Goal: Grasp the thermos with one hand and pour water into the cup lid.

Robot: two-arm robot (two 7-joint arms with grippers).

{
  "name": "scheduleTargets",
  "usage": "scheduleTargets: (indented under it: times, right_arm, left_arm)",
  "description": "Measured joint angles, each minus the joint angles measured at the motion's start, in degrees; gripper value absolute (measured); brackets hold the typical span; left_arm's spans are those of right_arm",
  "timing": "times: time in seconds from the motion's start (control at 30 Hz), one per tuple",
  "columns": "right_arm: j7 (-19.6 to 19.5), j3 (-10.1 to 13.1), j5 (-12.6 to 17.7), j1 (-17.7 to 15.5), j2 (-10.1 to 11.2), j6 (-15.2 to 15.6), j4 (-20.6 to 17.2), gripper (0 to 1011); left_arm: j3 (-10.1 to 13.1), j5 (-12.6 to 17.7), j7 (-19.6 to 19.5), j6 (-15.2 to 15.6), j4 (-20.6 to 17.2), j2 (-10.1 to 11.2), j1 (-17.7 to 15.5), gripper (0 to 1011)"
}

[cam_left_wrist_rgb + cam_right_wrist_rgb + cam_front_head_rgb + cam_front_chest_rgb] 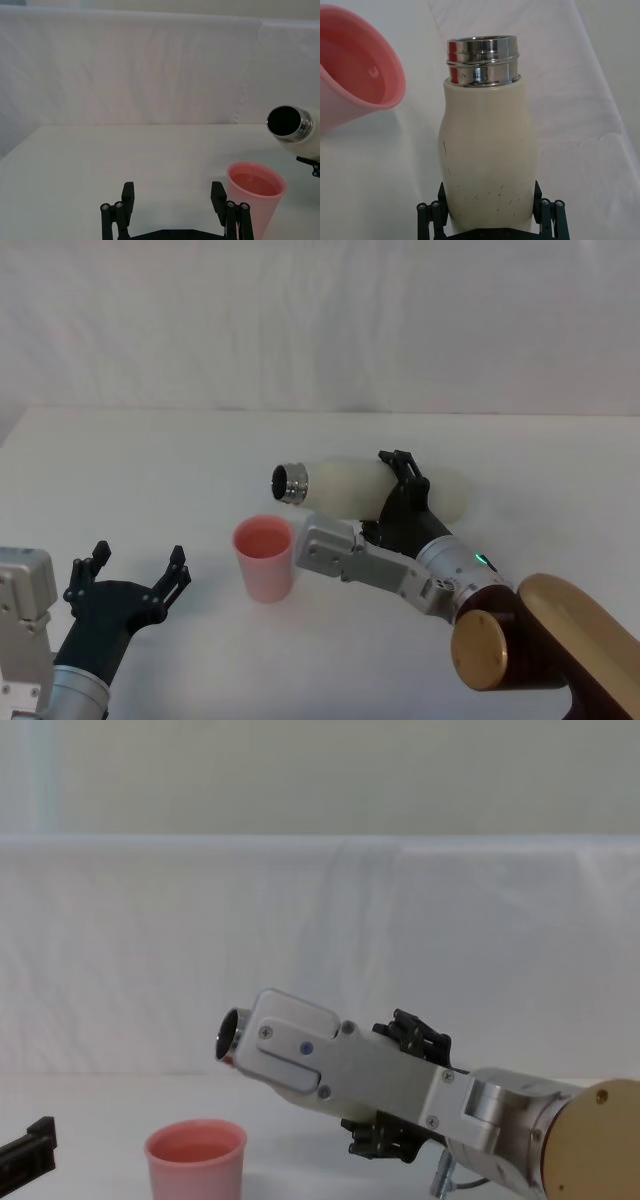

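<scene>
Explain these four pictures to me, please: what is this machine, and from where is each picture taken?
This is a robot with two arms, each ending in a gripper. One camera sits on its head looking down, one on its chest looking across, and one on each wrist. On the white table stands a pink cup with liquid inside. The right gripper holds a cream bottle tipped on its side, its steel mouth above and just behind the cup. No water is visibly flowing. The left gripper rests open near the cup, holding nothing.
</scene>
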Motion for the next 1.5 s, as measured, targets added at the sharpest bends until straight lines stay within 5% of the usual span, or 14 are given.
scheduleTargets:
  times: [1.5]
  right_arm:
    - [2.2,-1.33,-10.13,1.04,0.37,-0.38,1.3,953]
  left_arm:
    - [0.0,0.0,0.0,0.0,0.0,0.0,0.0,1001]
